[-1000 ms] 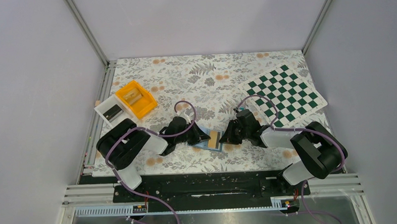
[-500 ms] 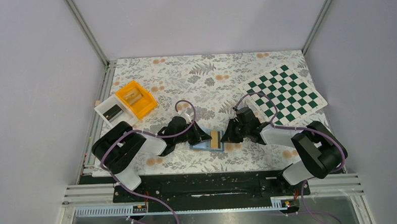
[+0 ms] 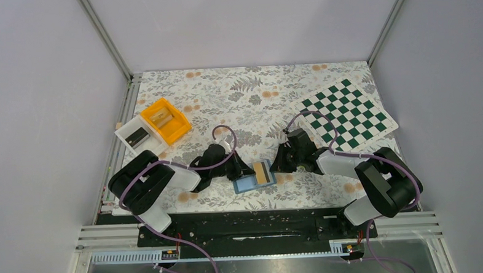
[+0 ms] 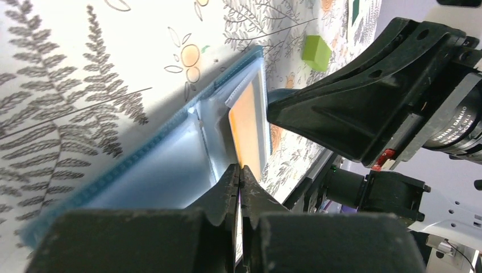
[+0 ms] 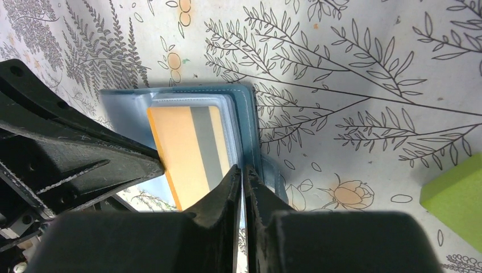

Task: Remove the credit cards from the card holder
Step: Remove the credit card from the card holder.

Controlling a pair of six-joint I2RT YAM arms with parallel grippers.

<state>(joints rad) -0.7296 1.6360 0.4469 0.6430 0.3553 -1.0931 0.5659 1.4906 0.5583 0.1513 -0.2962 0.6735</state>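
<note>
Card holder (image 3: pixel 246 184): blue-teal bifold lying open and flat on the table (image 3: pixel 250 99). It has a stitched fabric-like border and glossy clear inner pockets, and it sits between the two grippers.
Orange-tan card (image 5: pixel 187 149): thin, stiff rectangle with a grey stripe along its length. It is tucked in the clear pocket, just beside the tips of both grippers.
Left gripper (image 4: pixel 239 170): matte black fingers pressed together with only a thin sliver between them. They appear to pinch the holder's pocket edge on its own side of the orange-tan card.
Right gripper (image 5: pixel 244 173): black fingers drawn nearly together over the holder's outer edge, with a pale blue sliver of the holder caught between them. The card lies just past its tips, towards the left gripper.
Lime-green block (image 5: pixel 455 196): matte, lying free on the table out of the holder, behind the right gripper and apart from it.
Table: covered in pale cloth printed with ferns and orange flowers.
Chequered mat (image 3: pixel 347 115): green-and-white squares, flat, well beyond the right gripper.
Orange bin (image 3: pixel 165 120) and white bin (image 3: pixel 136 136): rigid open trays, touching each other, well away from the left gripper.
Obstruction: each gripper faces the other closely across the holder.
</note>
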